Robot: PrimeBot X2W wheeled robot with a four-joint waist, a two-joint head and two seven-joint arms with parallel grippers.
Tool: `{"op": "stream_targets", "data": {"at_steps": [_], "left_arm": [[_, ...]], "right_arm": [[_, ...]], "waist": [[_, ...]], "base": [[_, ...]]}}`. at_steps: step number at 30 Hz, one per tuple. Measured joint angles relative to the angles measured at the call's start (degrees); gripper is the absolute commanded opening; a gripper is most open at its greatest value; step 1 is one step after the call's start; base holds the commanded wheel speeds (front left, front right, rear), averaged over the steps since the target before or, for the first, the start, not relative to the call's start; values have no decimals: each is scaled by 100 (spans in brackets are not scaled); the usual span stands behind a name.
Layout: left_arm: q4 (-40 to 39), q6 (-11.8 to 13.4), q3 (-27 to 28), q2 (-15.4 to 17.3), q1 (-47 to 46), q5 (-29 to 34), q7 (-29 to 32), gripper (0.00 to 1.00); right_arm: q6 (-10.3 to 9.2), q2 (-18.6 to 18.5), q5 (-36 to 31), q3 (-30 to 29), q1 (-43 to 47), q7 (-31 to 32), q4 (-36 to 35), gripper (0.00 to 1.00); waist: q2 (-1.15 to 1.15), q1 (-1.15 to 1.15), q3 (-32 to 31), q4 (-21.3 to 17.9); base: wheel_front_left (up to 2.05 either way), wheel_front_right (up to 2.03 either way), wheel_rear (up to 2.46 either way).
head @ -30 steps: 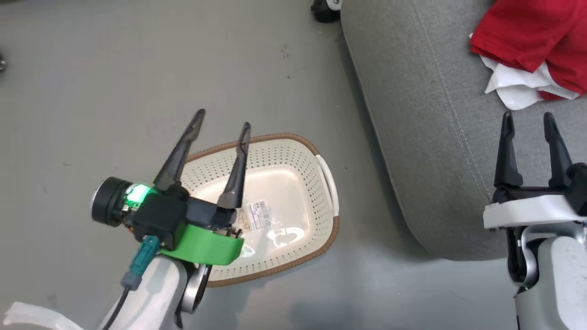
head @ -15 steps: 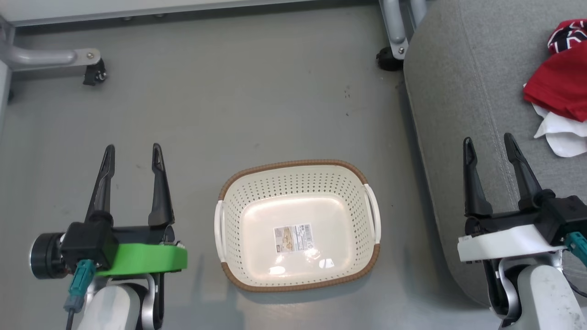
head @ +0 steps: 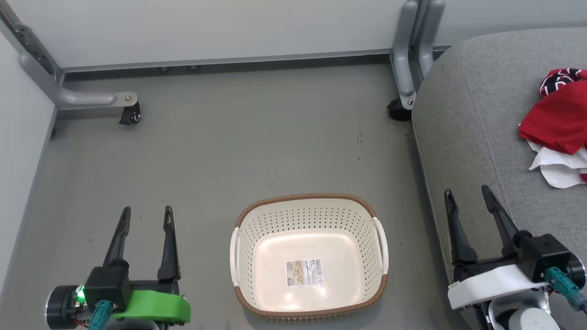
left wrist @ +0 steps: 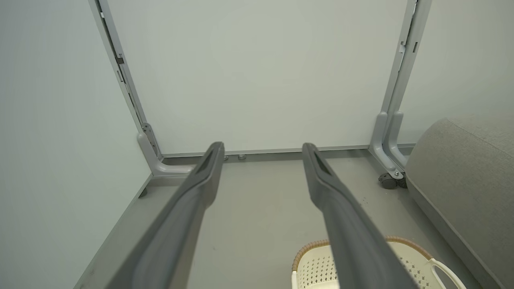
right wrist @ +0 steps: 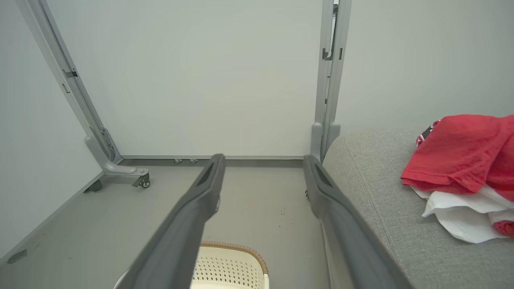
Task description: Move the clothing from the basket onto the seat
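The red clothing (head: 557,121) with its white cloth part lies crumpled on the grey seat (head: 467,137) at the right; the right wrist view shows the clothing (right wrist: 461,156) resting on the seat (right wrist: 385,200). On the floor in the middle stands the cream basket (head: 309,256), holding just a label sticker; its rim (left wrist: 317,247) peeks in low in the left wrist view. My left gripper (head: 146,217) is open, left of the basket. Open too, my right gripper (head: 467,195) hangs over the seat's left edge, apart from the clothing.
Grey partition panels stand behind and to the left. A metal foot with a castor (head: 128,112) sits at the back left, and a grey post with a black castor (head: 398,110) stands against the seat's back corner. Bare floor (head: 257,146) lies beyond the basket.
The head camera has tilted up and back, so basket and seat sit lower in view. My left gripper has swung off the basket to its left; both grippers stay open.
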Motion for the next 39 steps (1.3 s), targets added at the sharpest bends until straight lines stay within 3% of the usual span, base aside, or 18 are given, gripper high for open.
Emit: {"op": "stream_targets", "data": {"at_steps": [15,35,36,39], "left_arm": [[331,-265,57,-158,416,174,0,100],[584,-437,208,-344,435,345,0,100],[588,-438,212,-352,435,356,0,0],[735,-438,193,-365,444,347,1,0]], "right_arm": [[0,1,138,97,487,118,14,100],[0,0,167,69,492,166,7,100],[0,0,167,62,492,167,2,0],[0,22,170,78,496,168,151,0]], "waist": [[0,0,-484,-93],[0,0,-531,-54],[0,0,-529,-51],[0,0,-529,-51]], "base": [[0,0,0],[0,0,0],[0,0,0],[0,0,0]]}}
